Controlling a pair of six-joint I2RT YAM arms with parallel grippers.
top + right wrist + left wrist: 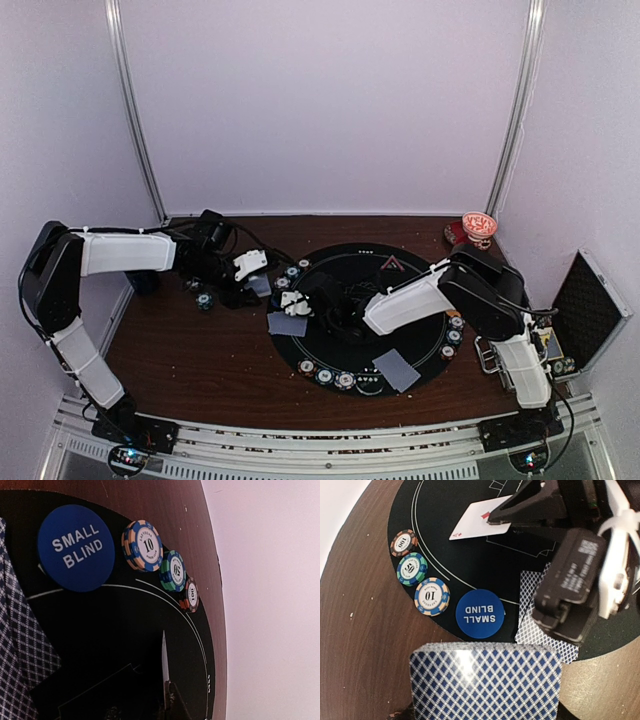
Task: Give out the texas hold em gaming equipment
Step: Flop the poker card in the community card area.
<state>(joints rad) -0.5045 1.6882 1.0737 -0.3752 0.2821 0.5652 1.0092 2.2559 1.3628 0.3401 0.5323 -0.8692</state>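
Left gripper (252, 270) grasps a deck (485, 680) of blue-diamond-backed cards, held above the wood table (360, 645) just off the left edge of the black round mat (470, 565). Right gripper (502, 519) is clenched on 1 face-up card (470, 524) with red pips, over the mat. 3 stacks of chips sit in a row on the mat's left rim: 100, 50, 10. Blue SMALL BLIND disc (480, 613) is just beside the 10 stack, inside the mat edge. Face-down cards (532, 597) lie near the disc, partly hidden by the right wrist. More chips (325, 376) line the near rim.
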